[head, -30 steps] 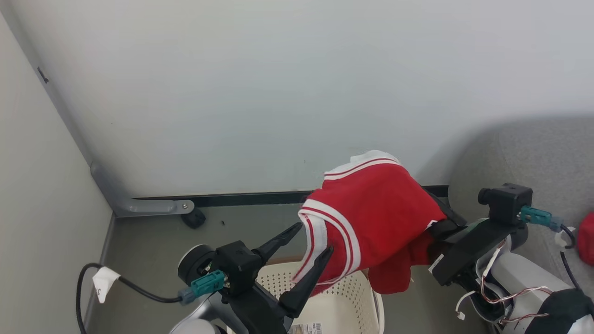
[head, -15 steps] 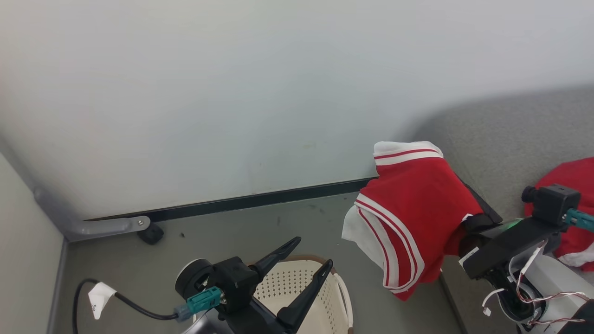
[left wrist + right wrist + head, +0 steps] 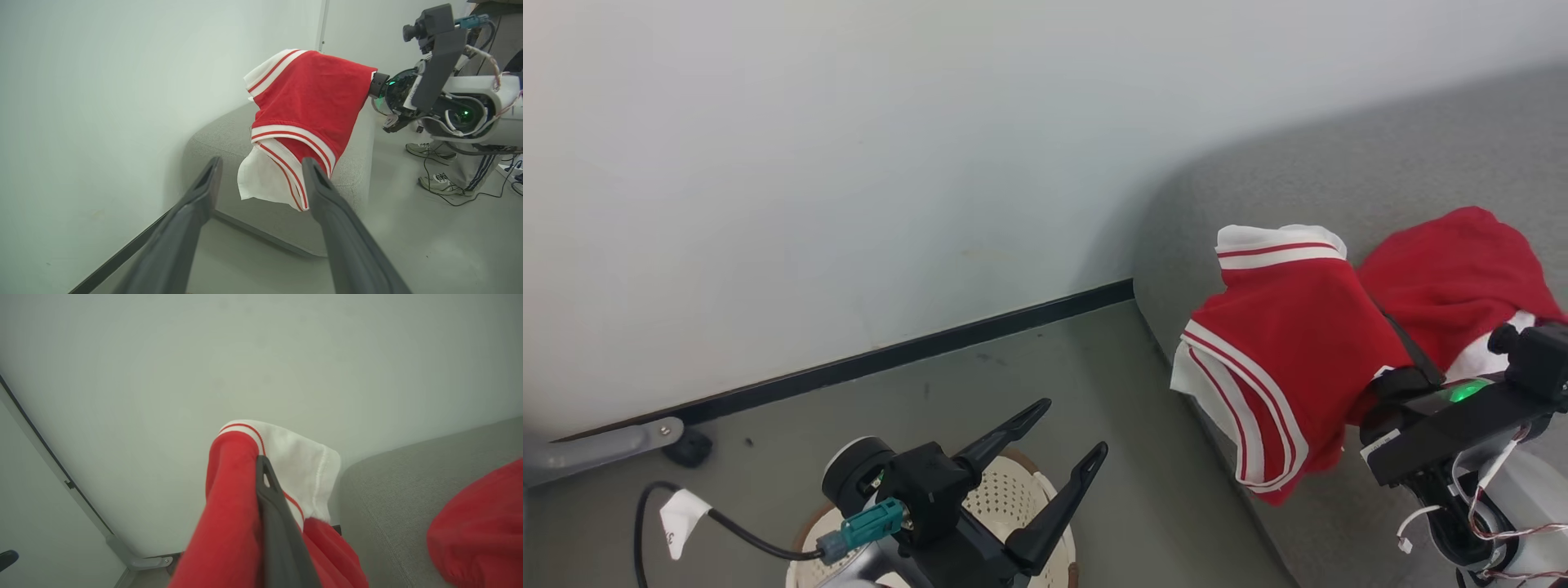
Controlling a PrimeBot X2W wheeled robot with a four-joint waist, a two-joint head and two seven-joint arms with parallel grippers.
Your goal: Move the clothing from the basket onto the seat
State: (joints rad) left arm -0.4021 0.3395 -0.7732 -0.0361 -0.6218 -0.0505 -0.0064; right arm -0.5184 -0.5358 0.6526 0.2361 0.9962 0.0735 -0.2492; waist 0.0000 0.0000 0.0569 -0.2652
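A red garment with white striped trim [image 3: 1282, 351] hangs draped over my right gripper [image 3: 1403, 341], which is shut on it above the left end of the grey seat [image 3: 1339, 163]. In the right wrist view the cloth [image 3: 233, 506] wraps one dark finger [image 3: 271, 498]. Another piece of red clothing [image 3: 1454, 261] lies on the seat behind it. My left gripper [image 3: 1073, 426] stands open and holds nothing above the cream basket [image 3: 1013, 498], whose inside is mostly hidden. The left wrist view shows the hanging garment [image 3: 310, 94] beyond the open left gripper [image 3: 261, 161].
A pale wall with a black baseboard [image 3: 890, 355] runs close behind the basket and the seat. A person's shoes [image 3: 429, 149] stand on the grey floor past the seat. A black cable with a white tag [image 3: 678, 518] lies at the lower left.
The head camera has turned right, bringing the seat into view. My right arm has carried the red garment from above the basket to over the seat's edge. The left gripper stays open.
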